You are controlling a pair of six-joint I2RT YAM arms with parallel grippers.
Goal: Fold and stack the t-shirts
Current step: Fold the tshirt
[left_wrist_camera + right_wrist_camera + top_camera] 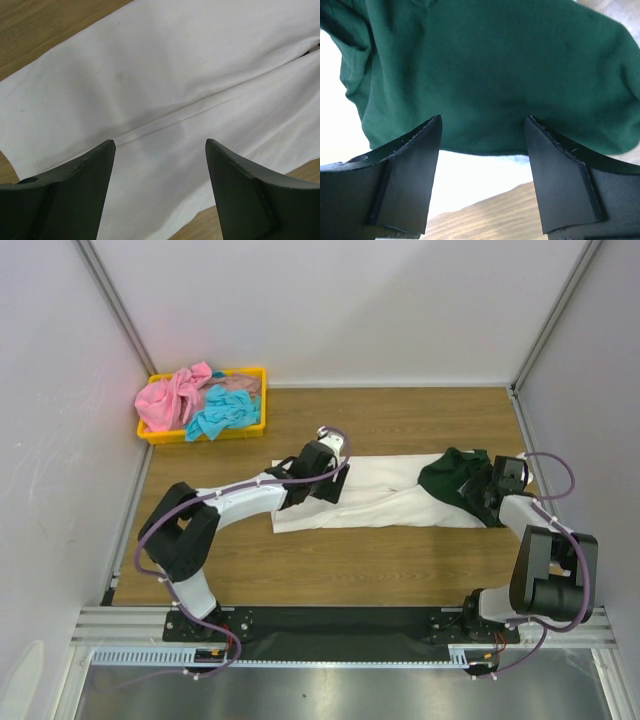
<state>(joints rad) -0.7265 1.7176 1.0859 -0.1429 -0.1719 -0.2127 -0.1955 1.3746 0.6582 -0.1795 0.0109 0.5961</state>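
You're partway through the first shirt: the white t-shirt (370, 495) lies on the counter (400, 560) as a long strip, its green sleeve (455, 480) bunched at the right end. Your left end effector (160, 145) and right end effector (482, 120) hover over it with jaws apart, holding nothing. The pink t-shirt (170, 400) and turquoise t-shirt (220, 415) lie crumpled in the yellow tray (205, 436), unfolded.

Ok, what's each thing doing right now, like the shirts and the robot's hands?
white t-shirt: lying on the table, folded into a long strip
green sleeves: bunched up at one end
pink t-shirt: crumpled in the yellow tray
turquoise t-shirt: crumpled in the same tray
left gripper: open, over the shirt
right gripper: open, over the sleeves
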